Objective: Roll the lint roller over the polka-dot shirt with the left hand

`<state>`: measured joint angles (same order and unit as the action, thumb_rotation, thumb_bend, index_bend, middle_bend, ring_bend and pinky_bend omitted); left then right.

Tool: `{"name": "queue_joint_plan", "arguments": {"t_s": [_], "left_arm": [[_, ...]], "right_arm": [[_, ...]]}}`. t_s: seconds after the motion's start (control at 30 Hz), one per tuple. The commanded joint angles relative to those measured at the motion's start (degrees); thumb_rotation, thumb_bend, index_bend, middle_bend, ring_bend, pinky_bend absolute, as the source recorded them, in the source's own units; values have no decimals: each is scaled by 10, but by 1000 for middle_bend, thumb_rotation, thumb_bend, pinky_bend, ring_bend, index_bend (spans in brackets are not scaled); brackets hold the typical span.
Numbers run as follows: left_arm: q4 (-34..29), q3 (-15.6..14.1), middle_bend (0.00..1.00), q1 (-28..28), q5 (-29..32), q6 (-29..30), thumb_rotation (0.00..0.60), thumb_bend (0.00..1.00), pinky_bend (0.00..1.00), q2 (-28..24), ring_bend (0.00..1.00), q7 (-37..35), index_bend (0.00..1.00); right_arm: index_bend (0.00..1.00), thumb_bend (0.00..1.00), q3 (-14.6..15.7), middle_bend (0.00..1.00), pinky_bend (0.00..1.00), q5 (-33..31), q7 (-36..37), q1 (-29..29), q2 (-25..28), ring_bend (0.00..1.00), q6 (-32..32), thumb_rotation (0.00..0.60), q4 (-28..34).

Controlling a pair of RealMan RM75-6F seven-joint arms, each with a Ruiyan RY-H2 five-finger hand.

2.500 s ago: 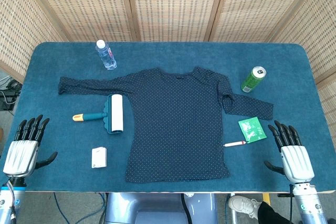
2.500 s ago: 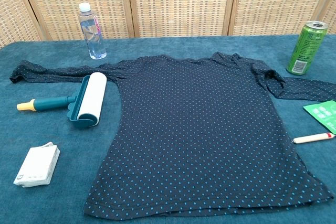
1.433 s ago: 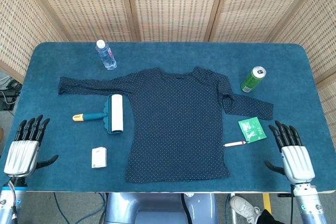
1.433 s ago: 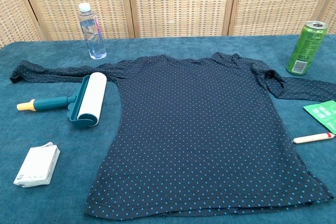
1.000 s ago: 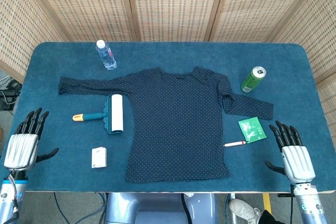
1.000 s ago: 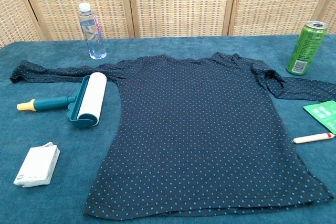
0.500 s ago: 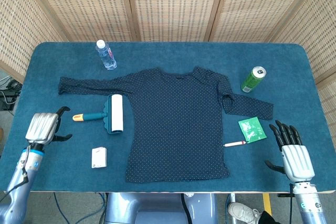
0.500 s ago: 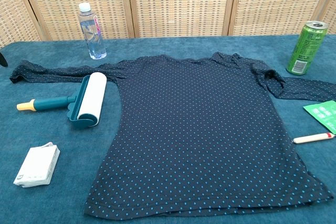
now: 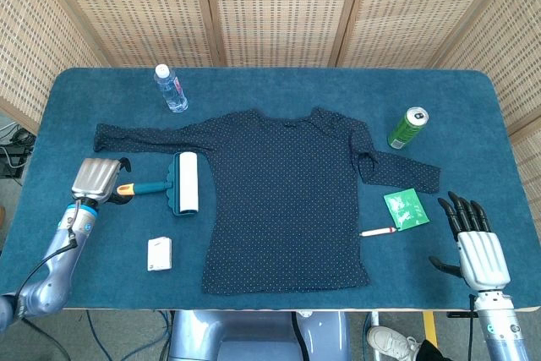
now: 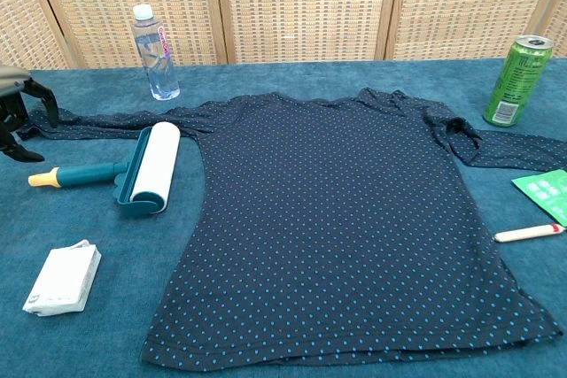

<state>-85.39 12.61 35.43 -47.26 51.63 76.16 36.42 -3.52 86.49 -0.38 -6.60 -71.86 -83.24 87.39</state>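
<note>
Reaching is as far as the job has got: the left hand (image 9: pixel 97 180) hangs just above the yellow end of the lint roller (image 9: pixel 173 184), fingers partly closed and grasping nothing, though the head view is too coarse to say whether a fingertip already touches the handle. The roller lies flat on the table (image 9: pixel 270 82) toward its left edge, its white drum just beside the polka-dot shirt (image 9: pixel 287 200), which is spread out across the middle. Nothing has been lifted or rolled, so the grasp, the carry onto the cloth and every stroke remain. The right hand (image 9: pixel 478 247) rests open and empty near the front right corner, well apart from the shirt.
</note>
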Motion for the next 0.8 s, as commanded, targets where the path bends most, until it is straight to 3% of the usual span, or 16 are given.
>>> {"name": "queue_joint_plan", "arguments": {"t_s": [0.03, 0.1, 0.8], "left_arm": [[23, -10, 856, 19, 25, -6, 600, 246, 720, 21, 741, 16, 402], [35, -17, 856, 27, 37, -10, 600, 289, 720, 32, 741, 22, 406], [142, -51, 856, 70, 70, -38, 600, 291, 720, 107, 741, 13, 426]], "right_arm": [[0, 13, 0, 0, 0, -1, 0, 0, 0, 0, 1, 600, -1], [0, 13, 0, 0, 0, -2, 0, -1, 0, 0, 2, 600, -1], [0, 13, -2, 0, 0, -10, -5, -4, -5, 0, 11, 600, -7]]}}
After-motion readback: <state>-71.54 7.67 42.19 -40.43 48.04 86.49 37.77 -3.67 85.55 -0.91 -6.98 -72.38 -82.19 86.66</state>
